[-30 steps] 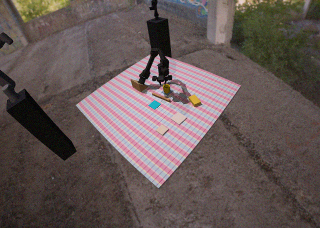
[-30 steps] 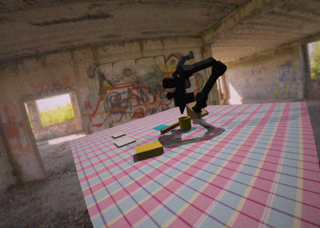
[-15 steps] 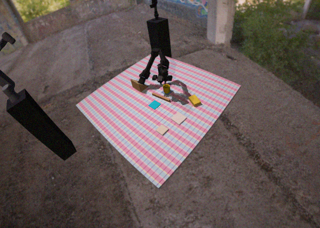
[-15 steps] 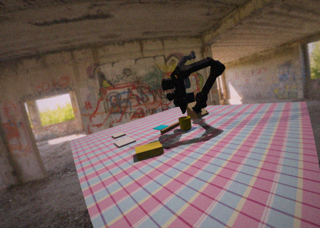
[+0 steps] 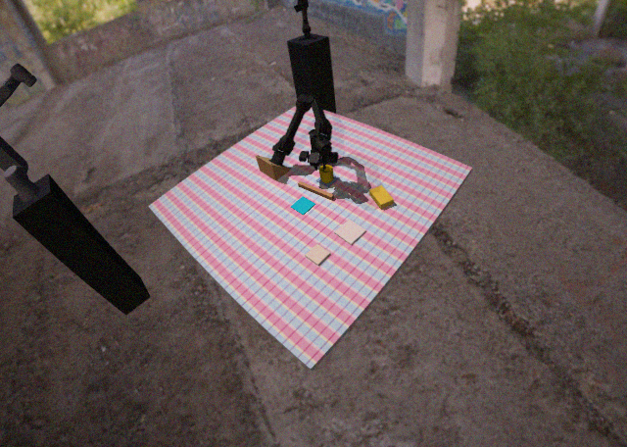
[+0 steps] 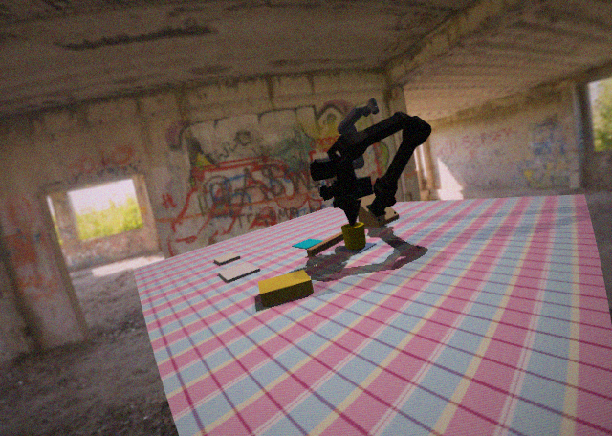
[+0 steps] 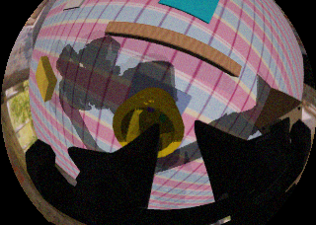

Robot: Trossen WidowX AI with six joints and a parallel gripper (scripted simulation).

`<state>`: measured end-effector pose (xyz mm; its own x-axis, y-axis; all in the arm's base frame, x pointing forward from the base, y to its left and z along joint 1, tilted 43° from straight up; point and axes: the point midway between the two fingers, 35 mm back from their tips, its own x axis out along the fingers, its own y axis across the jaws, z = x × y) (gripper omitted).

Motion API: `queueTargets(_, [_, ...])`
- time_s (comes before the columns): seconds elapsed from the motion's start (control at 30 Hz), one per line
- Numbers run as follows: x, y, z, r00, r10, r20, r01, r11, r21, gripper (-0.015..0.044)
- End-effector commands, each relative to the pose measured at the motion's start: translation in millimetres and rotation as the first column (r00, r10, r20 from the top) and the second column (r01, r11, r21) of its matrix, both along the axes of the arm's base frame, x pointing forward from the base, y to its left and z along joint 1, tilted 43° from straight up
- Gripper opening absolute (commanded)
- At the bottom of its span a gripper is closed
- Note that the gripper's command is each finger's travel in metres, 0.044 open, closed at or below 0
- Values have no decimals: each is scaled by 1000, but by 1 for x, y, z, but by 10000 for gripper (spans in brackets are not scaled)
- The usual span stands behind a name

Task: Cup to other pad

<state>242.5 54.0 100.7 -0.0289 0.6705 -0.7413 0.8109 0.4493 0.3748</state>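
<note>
The cup [image 5: 326, 173] stands on the cloth [image 5: 243, 260], a slat [image 5: 315, 190] lying just before it

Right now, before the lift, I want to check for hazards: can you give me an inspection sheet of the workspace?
Surface: checked cloth, flat.
Job's things: yellow cup upright on a grey pad; teal pad bare; marbles not discernible.
Clutter: wooden slat between cup and teal pad; yellow block; wooden wedge; two beige tiles.
Grippers: gripper down at the cup's rim, partly open, gripping nothing.
Cables: nothing seen.
Surroundings: concrete floor, graffiti wall, black camera stands.
</note>
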Motion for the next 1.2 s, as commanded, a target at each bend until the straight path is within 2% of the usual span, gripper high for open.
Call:
queueTargets(0.0, [-1, 5, -5, 1000, 0, -4, 0, 1000, 4, 167])
queueTargets(0.67, [-4, 23, -23, 1000, 0, -4, 0, 1000, 8, 167])
queueTargets(1.17, [-3, 21, -22, 1000, 2, -1, -2, 1000, 4, 67])
